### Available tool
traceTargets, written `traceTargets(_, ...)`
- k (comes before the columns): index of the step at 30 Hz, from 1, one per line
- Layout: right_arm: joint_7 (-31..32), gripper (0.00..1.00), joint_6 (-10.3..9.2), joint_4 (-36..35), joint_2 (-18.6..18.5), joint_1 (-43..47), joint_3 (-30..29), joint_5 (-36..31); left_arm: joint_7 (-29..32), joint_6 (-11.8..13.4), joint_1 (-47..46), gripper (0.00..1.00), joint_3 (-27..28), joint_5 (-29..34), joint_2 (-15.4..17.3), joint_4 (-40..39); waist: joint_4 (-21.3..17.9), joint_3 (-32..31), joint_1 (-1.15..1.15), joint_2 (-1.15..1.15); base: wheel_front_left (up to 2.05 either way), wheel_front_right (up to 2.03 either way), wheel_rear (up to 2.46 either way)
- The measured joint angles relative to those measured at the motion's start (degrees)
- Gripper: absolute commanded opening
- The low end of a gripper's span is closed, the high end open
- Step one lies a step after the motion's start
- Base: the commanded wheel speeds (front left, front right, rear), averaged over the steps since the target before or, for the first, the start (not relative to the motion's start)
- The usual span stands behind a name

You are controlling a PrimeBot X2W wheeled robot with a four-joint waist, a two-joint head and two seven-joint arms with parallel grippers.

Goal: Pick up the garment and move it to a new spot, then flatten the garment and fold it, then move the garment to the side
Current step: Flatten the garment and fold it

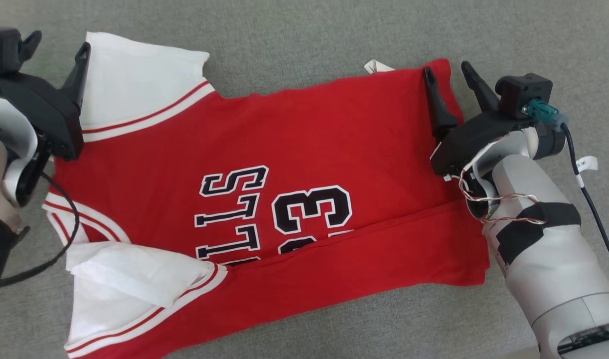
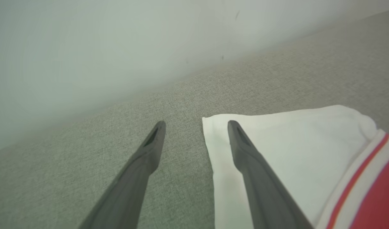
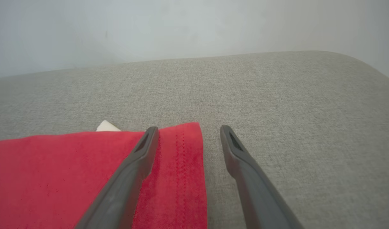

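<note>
Red garment [image 1: 294, 164] lies flat on grey cushion [image 1: 304, 40], long axis left-right. Left gripper [image 2: 197, 123] straddles white sleeve [image 2: 293, 143] edge, right gripper [image 3: 188, 128] straddles hem corner [image 3: 185, 149]. Both jaws wide, holding nothing. Each arm is nearest its own end.

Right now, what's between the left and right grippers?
The garment spans the whole stretch, from its white sleeve at the left gripper to the right gripper; head view.
</note>
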Motion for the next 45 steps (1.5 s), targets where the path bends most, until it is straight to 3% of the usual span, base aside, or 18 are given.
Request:
traceTargets(17,0.4,1.00,0.00,5.6,1.4,-6.8,7.4,4.7,1.3,0.0,-8.6,1.00,-11.5,-9.2,0.7,8.3,-2.5,4.3,-0.02,-0.01,0.00,0.00,0.00)
traceTargets(18,0.6,0.68,0.00,5.8,1.4,-7.1,7.8,5.1,1.7,0.0,-8.8,0.71,-12.2,-9.6,0.8,8.4,-2.6,4.3,-0.02,-0.01,0.00,0.00,0.00)
traceTargets(19,0.6,0.37,0.00,5.9,1.3,-7.2,8.2,5.4,1.9,0.0,-8.9,0.28,-12.9,-10.1,0.7,8.3,-2.6,4.4,-0.02,-0.01,0.00,0.00,0.00)
traceTargets(20,0.6,0.00,0.00,6.1,1.2,-7.3,8.5,5.8,1.9,0.0,-9.0,0.00,-13.4,-10.8,0.7,8.2,-2.5,4.3,-0.02,-0.01,0.00,0.00,0.00)
traceTargets(26,0.4,0.00,0.00,7.0,-0.1,-7.6,9.8,6.8,-1.1,0.0,-9.1,0.00,-15.5,-13.0,0.5,8.2,-1.6,3.6,-0.01,-0.01,0.00,0.00,0.00)
traceTargets(35,-2.0,0.00,0.00,8.6,-1.2,-7.9,11.0,7.8,-10.9,0.0,-9.3,0.00,-16.9,-16.1,-0.1,7.4,0.0,0.1,-0.01,-0.01,0.00,0.00,0.00)
traceTargets(45,-3.2,0.00,0.00,5.5,-4.0,0.2,12.4,10.4,-17.1,0.0,-0.7,0.00,-17.1,-18.1,0.5,1.5,2.3,-5.7,-0.02,-0.01,0.00,0.00,0.00)
